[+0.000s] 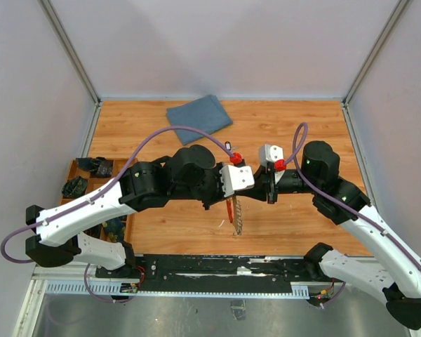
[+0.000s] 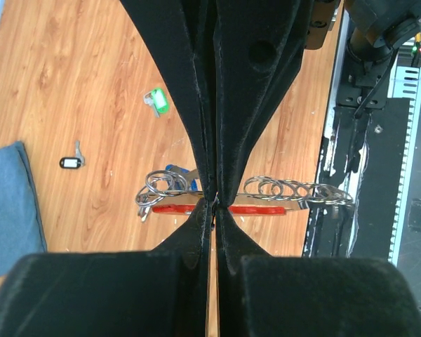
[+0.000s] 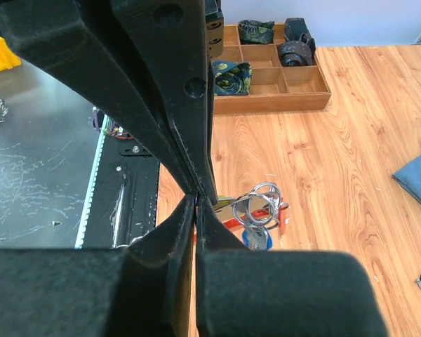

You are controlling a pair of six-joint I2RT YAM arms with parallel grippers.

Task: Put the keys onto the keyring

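The left tool (image 2: 212, 201) pinches the red curved keyring with silvery chain (image 2: 263, 208), long axis near-far; the right tool (image 3: 196, 199), pressed together, sits just right.

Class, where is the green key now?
In the left wrist view, the green key lies on the wooden table, upper left, above and right of the black key.

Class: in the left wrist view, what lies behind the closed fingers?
The red keyring, with silver rings at its left and a ring chain at its right; the fingers cover its middle.
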